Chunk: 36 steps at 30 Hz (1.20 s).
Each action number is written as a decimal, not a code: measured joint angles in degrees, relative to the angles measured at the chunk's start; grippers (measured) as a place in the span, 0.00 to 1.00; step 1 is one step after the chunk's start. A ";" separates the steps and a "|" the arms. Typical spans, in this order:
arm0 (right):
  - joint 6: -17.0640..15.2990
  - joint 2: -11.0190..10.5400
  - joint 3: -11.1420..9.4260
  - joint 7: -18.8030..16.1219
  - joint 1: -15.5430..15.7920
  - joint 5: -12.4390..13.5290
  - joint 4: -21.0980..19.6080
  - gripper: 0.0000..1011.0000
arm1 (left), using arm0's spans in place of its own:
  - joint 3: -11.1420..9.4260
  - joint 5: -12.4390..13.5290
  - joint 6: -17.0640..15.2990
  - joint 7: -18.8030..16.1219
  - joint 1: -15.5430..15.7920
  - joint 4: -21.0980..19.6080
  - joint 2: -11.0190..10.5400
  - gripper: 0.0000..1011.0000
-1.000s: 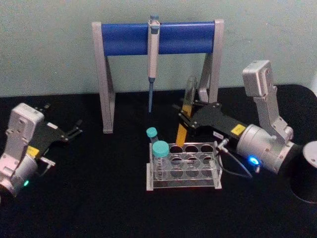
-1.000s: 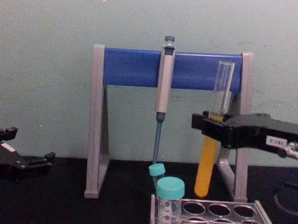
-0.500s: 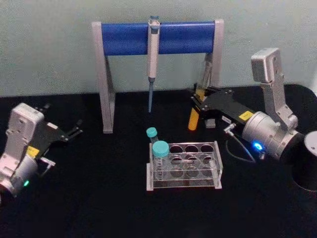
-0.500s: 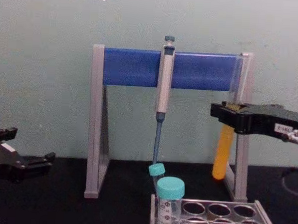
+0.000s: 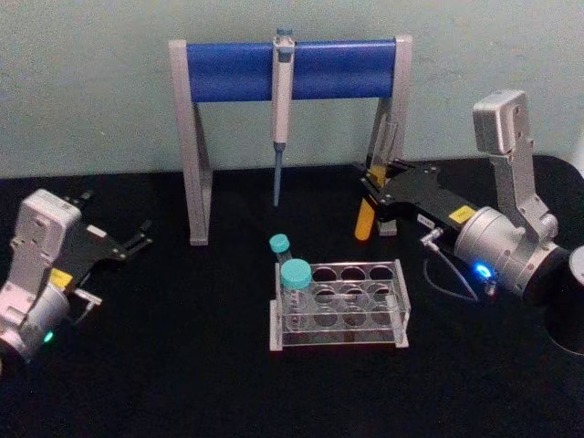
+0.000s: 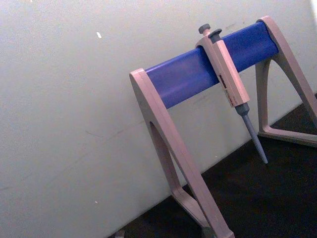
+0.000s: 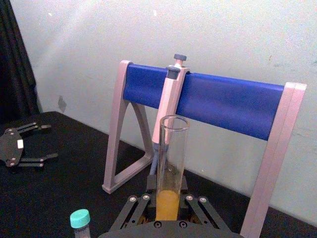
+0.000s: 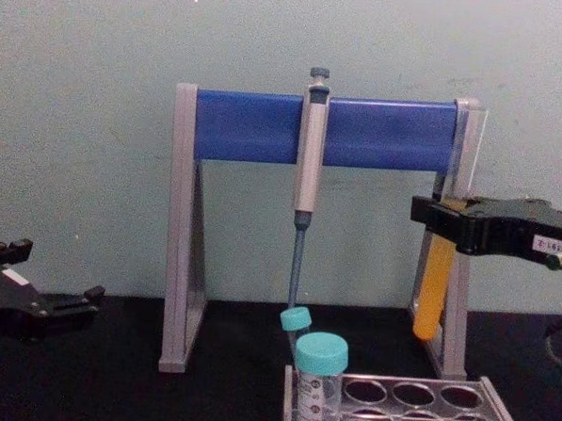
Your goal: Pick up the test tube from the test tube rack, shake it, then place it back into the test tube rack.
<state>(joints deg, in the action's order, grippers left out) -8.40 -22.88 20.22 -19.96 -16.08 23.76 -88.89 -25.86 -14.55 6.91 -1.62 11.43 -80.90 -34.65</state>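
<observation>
The test tube is a clear glass tube with orange-yellow liquid in its lower half, held upright above the table beside the stand's right leg. My right gripper is shut on the test tube at mid height, behind and to the right of the test tube rack. From the chest, the test tube passes through the right gripper, well above the test tube rack. The right wrist view looks up the test tube between my fingers. My left gripper rests open at the far left.
Two teal-capped tubes stand at the rack's left end. A grey-and-blue pipette stand with a hanging pipette lines the back wall. A black cylinder sits at the right edge.
My right gripper has carried the test tube up, back and to the right, from just behind the rack to the stand's right leg. The left arm has not moved.
</observation>
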 joint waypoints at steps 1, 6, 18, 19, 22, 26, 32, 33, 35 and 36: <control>-0.01 0.03 -0.01 -0.04 0.01 -0.05 -0.02 0.23 | 0.00 0.00 0.00 0.00 0.00 0.00 0.00 0.99; -0.13 0.10 -0.03 -0.12 0.04 -0.21 -0.10 0.23 | 0.00 0.00 0.00 0.00 0.00 0.00 0.00 0.99; -0.28 0.25 -0.09 -0.39 0.15 -0.38 -0.26 0.23 | 0.00 0.00 0.00 0.00 0.00 0.00 0.00 0.99; -0.28 0.25 -0.09 -0.41 0.15 -0.38 -0.26 0.23 | 0.00 0.00 0.00 0.00 0.00 0.00 0.00 0.99; -0.28 0.26 -0.10 -0.48 0.15 -0.38 -0.26 0.23 | 0.00 0.00 0.00 0.00 0.00 0.00 0.00 0.99; -0.28 0.25 -0.10 -0.52 0.15 -0.39 -0.26 0.23 | 0.00 0.00 0.00 0.00 0.00 0.00 0.00 0.99; -0.34 0.17 -0.09 -0.59 0.24 -0.44 -0.38 0.23 | 0.00 0.00 0.00 0.00 0.00 0.00 0.00 0.99; -0.35 0.16 -0.09 -0.61 0.25 -0.44 -0.39 0.23 | 0.00 0.00 0.00 0.00 0.00 0.00 0.00 0.99; -0.38 0.09 -0.09 -0.63 0.31 -0.44 -0.57 0.23 | 0.00 0.00 0.00 0.00 0.00 0.00 0.00 0.99; -0.39 0.07 -0.10 -0.64 0.33 -0.44 -0.62 0.23 | 0.00 0.00 0.00 0.00 0.00 0.00 0.00 0.99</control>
<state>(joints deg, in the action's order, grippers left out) -8.79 -22.82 20.12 -20.60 -15.75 23.31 -89.51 -25.86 -14.55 6.91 -1.62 11.43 -80.90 -34.64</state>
